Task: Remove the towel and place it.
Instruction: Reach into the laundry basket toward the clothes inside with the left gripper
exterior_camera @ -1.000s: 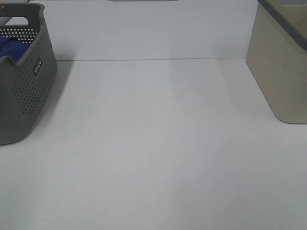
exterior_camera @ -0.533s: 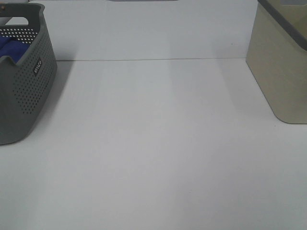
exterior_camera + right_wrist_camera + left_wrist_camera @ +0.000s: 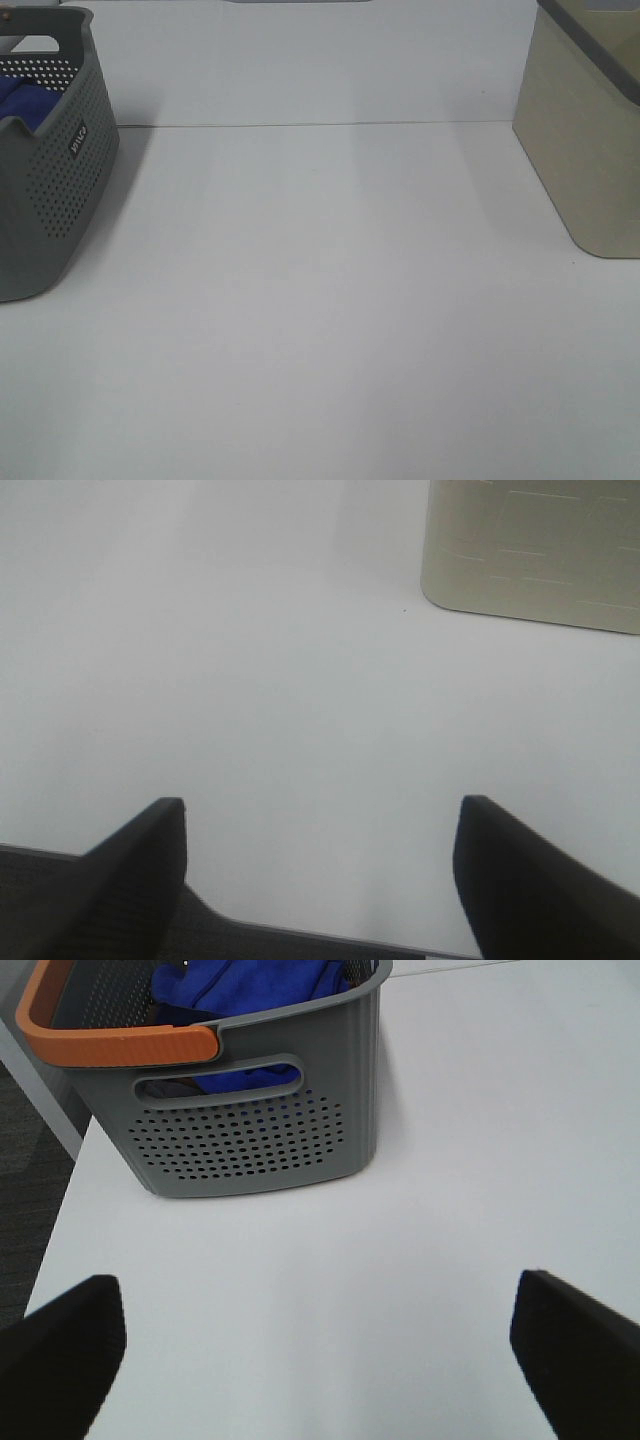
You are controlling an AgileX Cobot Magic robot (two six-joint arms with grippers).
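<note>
The royal-blue towel (image 3: pixel 22 101) lies bunched inside the grey perforated basket (image 3: pixel 60 190) at the far left of the table. In the left wrist view the towel (image 3: pixel 250 985) fills the basket (image 3: pixel 260 1140), which has an orange handle (image 3: pixel 110 1045). My left gripper (image 3: pixel 318 1345) is open, above bare table short of the basket's near wall. My right gripper (image 3: pixel 320 865) is open over bare table near the table's front edge. Neither gripper shows in the exterior high view.
A beige bin (image 3: pixel 590 130) stands at the right of the table; it also shows in the right wrist view (image 3: pixel 535 550). The white table (image 3: pixel 330 300) lies between basket and bin. The table's left edge (image 3: pixel 55 1210) runs beside the basket.
</note>
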